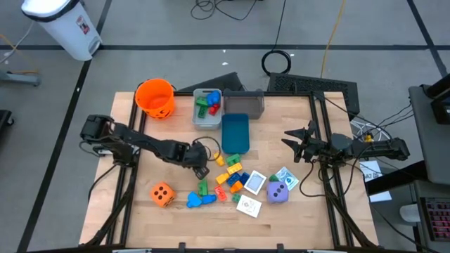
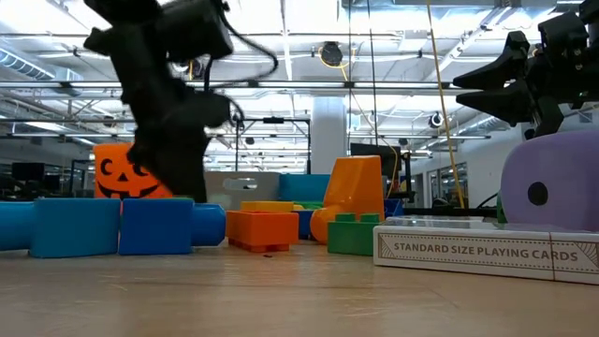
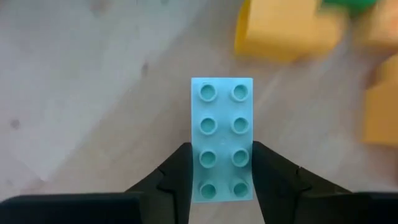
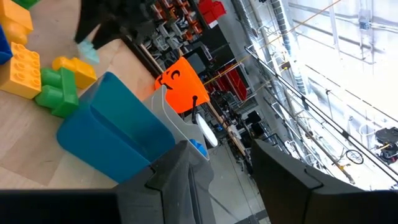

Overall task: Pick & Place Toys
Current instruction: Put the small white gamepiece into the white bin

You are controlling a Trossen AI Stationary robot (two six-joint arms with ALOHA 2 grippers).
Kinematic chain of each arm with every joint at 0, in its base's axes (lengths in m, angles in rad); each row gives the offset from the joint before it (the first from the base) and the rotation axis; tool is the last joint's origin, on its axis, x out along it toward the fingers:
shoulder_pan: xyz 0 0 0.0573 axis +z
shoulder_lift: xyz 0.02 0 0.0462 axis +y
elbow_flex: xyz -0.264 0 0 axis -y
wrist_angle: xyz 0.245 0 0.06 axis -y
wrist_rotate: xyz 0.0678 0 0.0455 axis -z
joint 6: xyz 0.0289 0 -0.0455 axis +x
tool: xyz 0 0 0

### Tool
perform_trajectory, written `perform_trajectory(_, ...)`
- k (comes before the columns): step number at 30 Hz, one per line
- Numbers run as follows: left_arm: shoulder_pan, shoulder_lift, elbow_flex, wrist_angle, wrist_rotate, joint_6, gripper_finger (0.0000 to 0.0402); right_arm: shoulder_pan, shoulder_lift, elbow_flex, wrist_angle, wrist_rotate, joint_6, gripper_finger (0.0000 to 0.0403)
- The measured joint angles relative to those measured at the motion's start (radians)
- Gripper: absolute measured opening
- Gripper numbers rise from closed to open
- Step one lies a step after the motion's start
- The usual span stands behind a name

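Left jaws (image 3: 221, 171): closed on the sides of a pale teal block (image 3: 222, 138); half of it projects ahead of the fingertips, wooden counter (image 3: 93, 93) beneath.
Grip advice: the hold looks centred across the width; I judge a straight lift keeps it square.
Nearby: yellow blocks (image 3: 283, 31) ahead and to one side, apart from the block.
Open room: bare counter on the other side of the jaws.
Right jaws (image 1: 295, 143): parted, holding nothing, raised, well apart from the toys.
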Motion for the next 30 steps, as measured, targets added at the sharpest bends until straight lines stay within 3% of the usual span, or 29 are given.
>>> perform_trajectory(4,0.041,-0.083,0.001,-0.005,-0.046,0.041,0.0135,0.000,0.000,0.000,0.000,0.000,0.000,0.0169)
perform_trajectory(14,0.248,-0.247,0.002,0.075,-0.309,0.184,0.0135,0.000,0.000,0.000,0.000,0.000,0.000,0.0169)
perform_trajectory(24,0.578,-0.134,0.003,0.289,-0.196,0.225,0.0135,0.000,0.000,0.000,0.000,0.000,0.000,0.0169)
perform_trajectory(30,0.689,0.013,0.002,0.422,-0.083,0.256,0.0135,0.000,0.000,0.000,0.000,0.000,0.000,0.0169)
